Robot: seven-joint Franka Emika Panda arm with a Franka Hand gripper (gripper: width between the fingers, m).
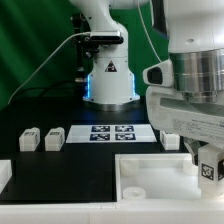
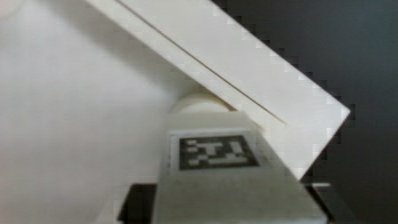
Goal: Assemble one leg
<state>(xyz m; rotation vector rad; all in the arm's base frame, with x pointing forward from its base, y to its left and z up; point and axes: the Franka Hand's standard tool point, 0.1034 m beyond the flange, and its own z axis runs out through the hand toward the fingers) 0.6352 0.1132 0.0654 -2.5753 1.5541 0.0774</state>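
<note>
The gripper is clamped narrowly on the leg, with one finger on each side and the leg's tag face toward the wrist camera. The leg is positioned over the large white panel, at the exterior view's right; contact cannot be determined. A loose white block lies near the marker board.

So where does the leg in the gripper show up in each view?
Exterior view: the leg hangs in the gripper at the exterior view's right edge, tag visible.
Wrist view: the leg fills the middle, tag facing the camera.
Shared landmark: the large white piece beneath the leg.
</note>
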